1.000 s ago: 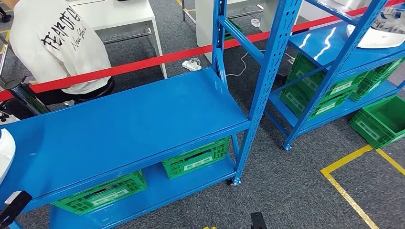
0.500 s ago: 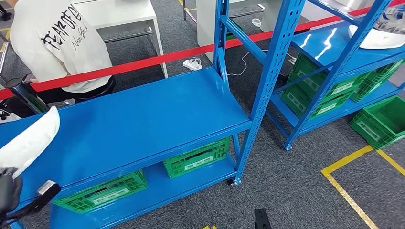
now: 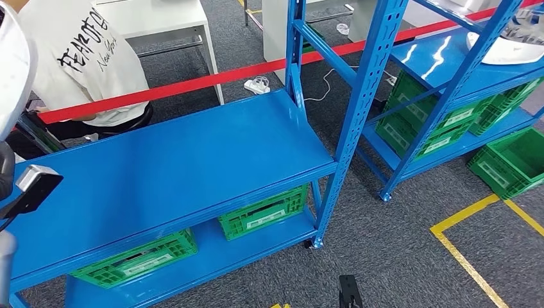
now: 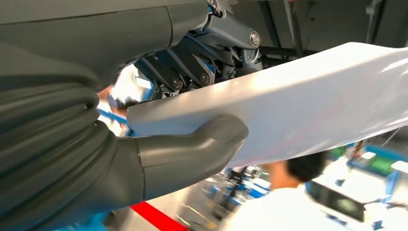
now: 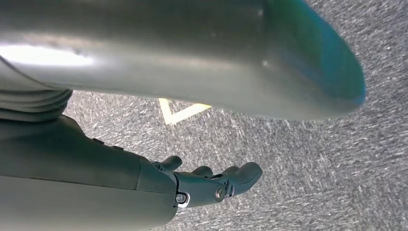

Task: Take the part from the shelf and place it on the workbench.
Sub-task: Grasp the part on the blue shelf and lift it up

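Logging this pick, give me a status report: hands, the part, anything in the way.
Left hand grips white part, raised off the blue shelf. Right hand hangs empty over the carpet. Seated person behind the red tape.

Head view high, looking down at blue shelf, wrist cameras close behind robot hands

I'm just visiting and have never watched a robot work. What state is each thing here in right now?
White part: held up, off the shelf.
Left hand: grips the white part, thumb pressed on it.
Right hand: holds nothing, hangs over the carpet.
Blue shelf: its top board bare.
Green crates: sitting on the lower board.
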You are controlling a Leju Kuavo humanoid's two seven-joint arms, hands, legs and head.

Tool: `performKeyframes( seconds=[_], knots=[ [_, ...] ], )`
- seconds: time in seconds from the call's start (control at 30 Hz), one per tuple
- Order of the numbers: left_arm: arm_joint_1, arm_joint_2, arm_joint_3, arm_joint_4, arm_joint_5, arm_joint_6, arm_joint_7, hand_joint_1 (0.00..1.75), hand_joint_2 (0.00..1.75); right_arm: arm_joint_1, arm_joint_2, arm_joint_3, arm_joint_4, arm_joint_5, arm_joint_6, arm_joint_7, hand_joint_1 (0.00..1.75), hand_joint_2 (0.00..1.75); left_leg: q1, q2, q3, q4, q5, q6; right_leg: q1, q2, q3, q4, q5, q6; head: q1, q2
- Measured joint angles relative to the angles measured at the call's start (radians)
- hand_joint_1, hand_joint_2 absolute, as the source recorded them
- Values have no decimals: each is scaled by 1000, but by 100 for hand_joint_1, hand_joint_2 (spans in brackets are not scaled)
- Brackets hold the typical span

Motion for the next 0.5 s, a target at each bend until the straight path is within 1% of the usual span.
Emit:
performKeyframes(
  seconds=[0.1, 0.17, 0.23, 0.3, 0.4, 0.5],
  knots=[
    [-9, -19, -8, 8, 187, -26, -33, 175, 175, -1, 1, -1, 0, 0, 2, -4, 0, 0, 0, 0, 0, 0, 0, 0, 0, 0, 0, 0, 0, 0, 0, 0],
    [3, -20, -46, -10, 349, -77, -36, 175, 175, -1, 1, -2, 0, 1, 2, -4, 0, 0, 0, 0, 0, -1, 0, 0, 0, 0, 0, 0, 0, 0, 0, 0],
    [38, -12, -122, -69, 531, -131, -37, 175, 175, -1, 1, -4, 0, 2, 1, 3, 0, 0, 0, 0, 0, -1, 0, 0, 0, 0, 0, 0, 0, 0, 0, 0],
    [83, 1, -211, -149, 669, -170, -39, 175, 175, 0, 1, -8, 0, 2, -4, 11, 0, 0, 0, -1, -1, -1, 0, 0, 0, -1, 0, 0, -1, 0, 0, 0],
    [148, 25, -318, -268, 768, -210, -42, 175, 175, -1, 1, -13, 0, 3, -10, 20, 0, 0, 0, -1, -2, -1, 0, 0, 0, -2, 0, 0, -2, 0, 0, 0],
    [214, 51, -398, -395, 812, -251, -42, 175, 175, -1, 1, -16, 0, 13, -9, 26, 0, 0, -1, -1, -2, -1, -1, 1, -1, -2, 0, -1, -2, 0, 0, 0]
  ],
)
